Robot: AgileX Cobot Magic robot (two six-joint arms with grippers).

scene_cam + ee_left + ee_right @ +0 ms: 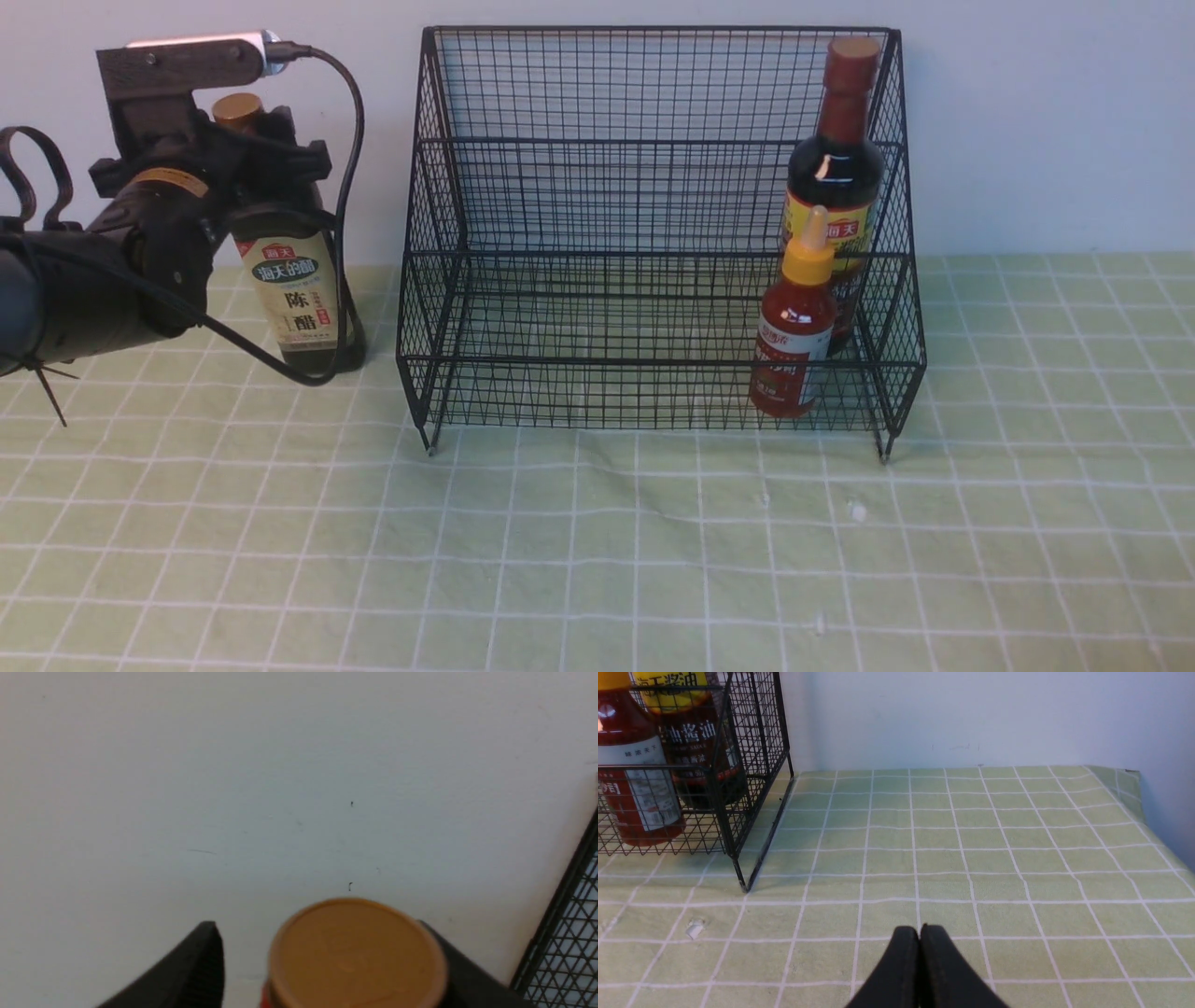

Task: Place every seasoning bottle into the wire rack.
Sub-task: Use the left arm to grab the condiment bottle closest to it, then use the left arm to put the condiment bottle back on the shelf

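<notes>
The black wire rack stands at the back of the table. In its right end, the dark bottle with a maroon cap stands on the rack's floor. The small red bottle with a yellow nozzle stands in front of it. Left of the rack, the dark bottle with a gold cap stands upright on the cloth. My left gripper is open around its neck. In the left wrist view one finger is apart from the gold cap. My right gripper is shut and holds nothing.
A green checked cloth covers the table, and a pale wall rises right behind the rack. The left arm's black cable loops down beside the gold-capped bottle. A rack corner shows in the left wrist view. The table's right edge shows in the right wrist view.
</notes>
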